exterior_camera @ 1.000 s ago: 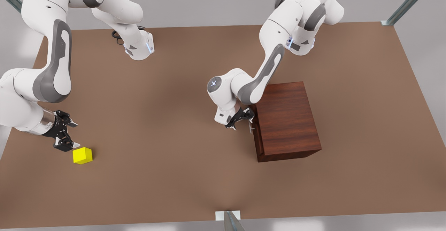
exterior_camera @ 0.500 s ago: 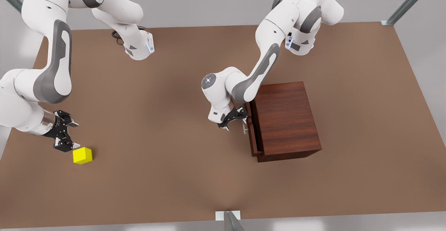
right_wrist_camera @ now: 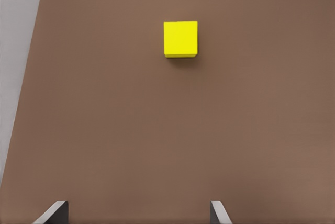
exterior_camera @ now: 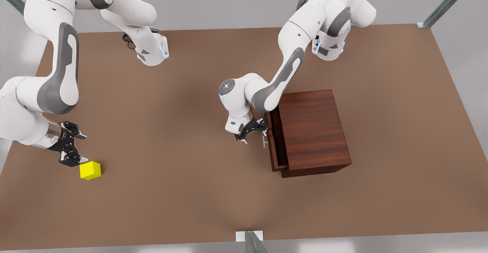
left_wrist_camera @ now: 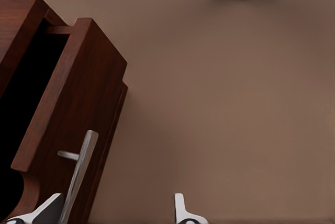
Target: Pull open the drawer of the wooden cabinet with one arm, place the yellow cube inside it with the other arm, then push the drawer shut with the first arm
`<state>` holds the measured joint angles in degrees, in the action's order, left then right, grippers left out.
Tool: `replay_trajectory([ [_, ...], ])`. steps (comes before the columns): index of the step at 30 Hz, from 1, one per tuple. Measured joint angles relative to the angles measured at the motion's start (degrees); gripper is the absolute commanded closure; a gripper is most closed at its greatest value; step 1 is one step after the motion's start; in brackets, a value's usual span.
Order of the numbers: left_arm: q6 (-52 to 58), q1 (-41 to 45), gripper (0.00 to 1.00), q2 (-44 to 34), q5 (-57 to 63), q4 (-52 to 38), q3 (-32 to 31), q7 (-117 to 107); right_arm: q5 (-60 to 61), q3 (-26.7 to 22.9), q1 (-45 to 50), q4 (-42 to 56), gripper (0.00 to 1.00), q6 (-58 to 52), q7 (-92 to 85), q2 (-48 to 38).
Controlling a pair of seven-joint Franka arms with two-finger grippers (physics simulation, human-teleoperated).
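The wooden cabinet point(exterior_camera: 316, 131) stands right of centre in the front view. Its drawer point(exterior_camera: 275, 142) is slid partly out toward the front view's left, showing a dark gap behind the front panel point(left_wrist_camera: 73, 103). My left gripper point(exterior_camera: 254, 131) is at the silver bar handle point(left_wrist_camera: 78, 177). Its fingers are spread wide, and the bar lies just inside one fingertip point(left_wrist_camera: 49, 209). The yellow cube point(exterior_camera: 90, 170) rests on the table at the front view's far left. My right gripper point(exterior_camera: 78, 148) hovers open beside it without touching, and the cube point(right_wrist_camera: 180, 38) lies ahead of its fingertips.
Both arm bases point(exterior_camera: 152, 52) point(exterior_camera: 328, 50) stand along the far edge of the brown table point(exterior_camera: 183, 138). A metal post on a white bracket point(exterior_camera: 249, 237) sits at the near edge. The table's left edge runs close to the right gripper.
The drawer has slid farther out toward the front view's left, and the left gripper moved with its handle. The right gripper and the cube have barely shifted.
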<state>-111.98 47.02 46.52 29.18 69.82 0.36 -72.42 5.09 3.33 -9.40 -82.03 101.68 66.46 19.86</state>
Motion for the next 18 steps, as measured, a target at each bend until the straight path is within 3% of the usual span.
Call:
replay_trajectory([
  [18,-3.9,0.8,0.00,0.1,0.1,0.0,-0.1,-0.6,-2.8,0.2,0.0,4.0,0.00,0.4,0.3,6.8],
])
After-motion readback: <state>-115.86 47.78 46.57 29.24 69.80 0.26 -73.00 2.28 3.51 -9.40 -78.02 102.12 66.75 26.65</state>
